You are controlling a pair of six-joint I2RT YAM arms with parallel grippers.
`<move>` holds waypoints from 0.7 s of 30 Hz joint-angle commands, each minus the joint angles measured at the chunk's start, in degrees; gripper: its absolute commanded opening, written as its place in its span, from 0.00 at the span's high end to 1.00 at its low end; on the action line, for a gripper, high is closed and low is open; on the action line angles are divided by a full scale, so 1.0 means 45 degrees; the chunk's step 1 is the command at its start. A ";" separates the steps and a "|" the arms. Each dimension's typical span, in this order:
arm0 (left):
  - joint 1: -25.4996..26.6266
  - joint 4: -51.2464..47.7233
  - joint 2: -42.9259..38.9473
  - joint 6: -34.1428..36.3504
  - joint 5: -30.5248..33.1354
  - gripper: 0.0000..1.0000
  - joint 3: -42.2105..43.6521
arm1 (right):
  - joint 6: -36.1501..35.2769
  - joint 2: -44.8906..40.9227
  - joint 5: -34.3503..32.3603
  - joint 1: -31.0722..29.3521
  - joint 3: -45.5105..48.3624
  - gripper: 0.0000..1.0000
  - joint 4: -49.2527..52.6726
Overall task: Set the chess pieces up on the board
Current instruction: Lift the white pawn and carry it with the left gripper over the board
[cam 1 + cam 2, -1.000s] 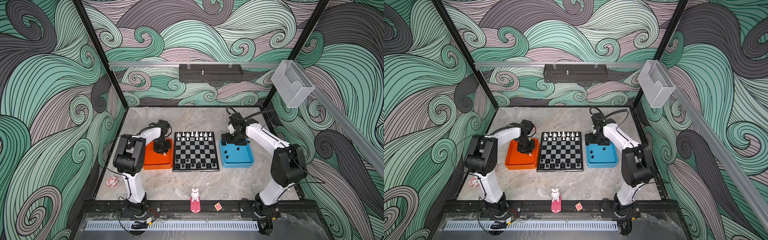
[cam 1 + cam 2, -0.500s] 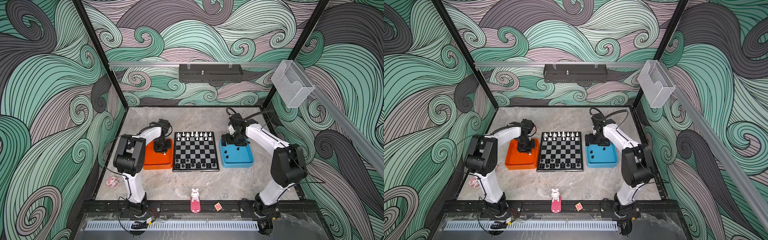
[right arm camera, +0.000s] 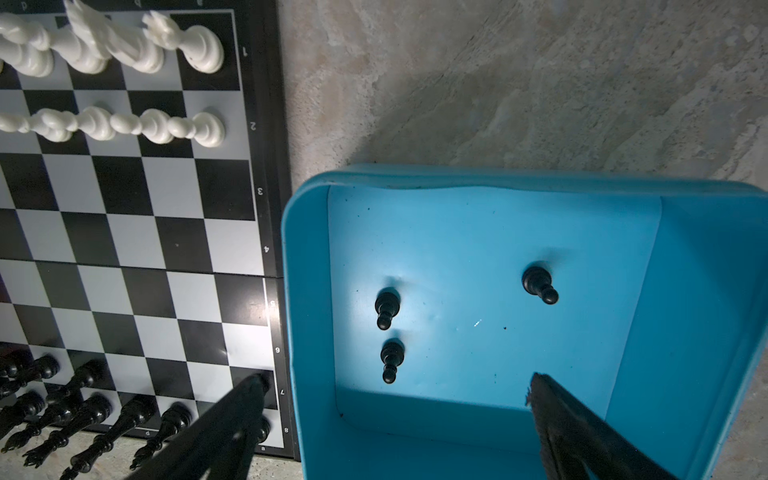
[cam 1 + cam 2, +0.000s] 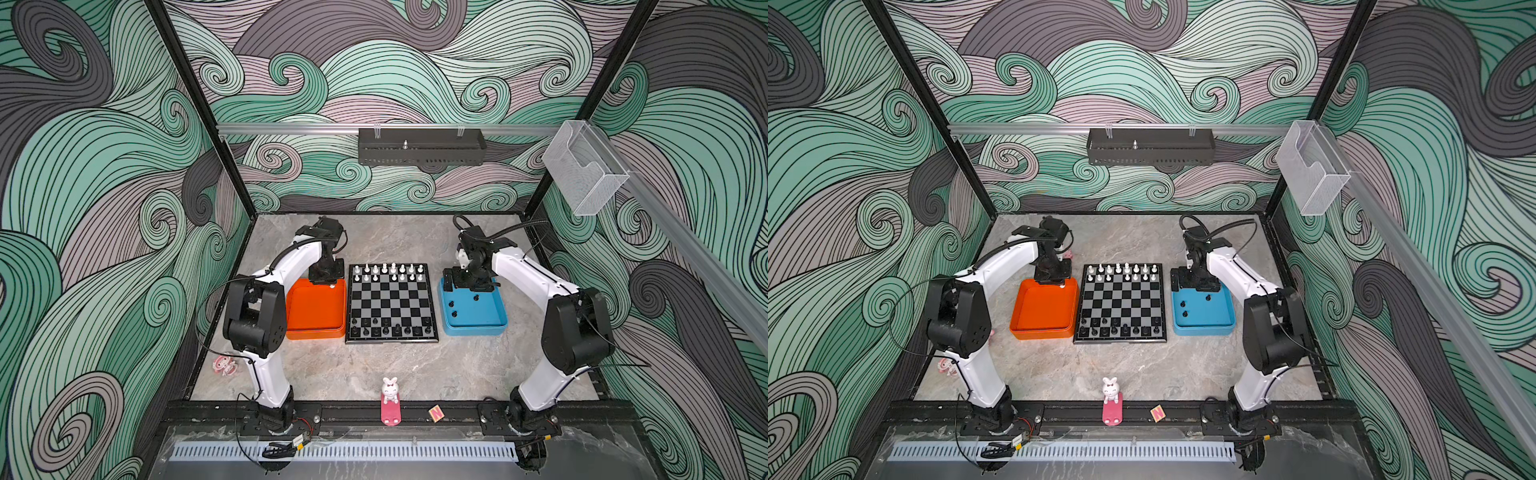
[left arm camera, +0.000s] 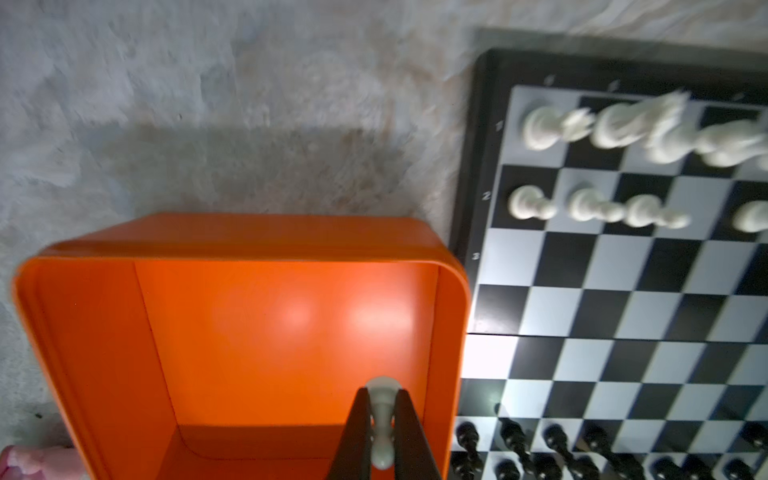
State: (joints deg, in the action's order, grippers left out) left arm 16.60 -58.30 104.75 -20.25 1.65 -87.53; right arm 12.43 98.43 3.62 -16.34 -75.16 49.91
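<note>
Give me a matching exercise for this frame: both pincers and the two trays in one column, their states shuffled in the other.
1. left pincer
2. right pincer
3. blue tray
4. orange tray

a. holds three loose black pawns
b. open
c. shut on a white pawn
d. no loose pieces inside

Pairs: 1-c, 2-b, 3-a, 4-d

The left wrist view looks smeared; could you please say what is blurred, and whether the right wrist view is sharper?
Left wrist view: white pieces on the board streak with motion blur; the gripped white pawn is crisp. Right wrist view: sharp black pawns, glare on the board's edge.
</note>
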 commanded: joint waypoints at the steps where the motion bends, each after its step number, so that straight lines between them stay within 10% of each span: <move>1: 0.0472 -0.0673 0.0211 0.0397 0.0201 0.90 -0.1434 | -0.0027 0.0141 0.0074 0.0095 -0.0330 0.00 -0.0034; 21: 0.2875 -0.0969 0.4167 0.0418 -0.0501 0.89 -0.6366 | -0.0066 0.0070 -0.0046 0.0332 -0.0149 0.00 0.0065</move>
State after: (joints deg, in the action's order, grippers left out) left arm 29.08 -60.47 122.39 -18.76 0.19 -113.91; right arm 12.43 98.59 3.55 -15.25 -76.18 49.95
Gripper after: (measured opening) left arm 0.109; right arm 0.998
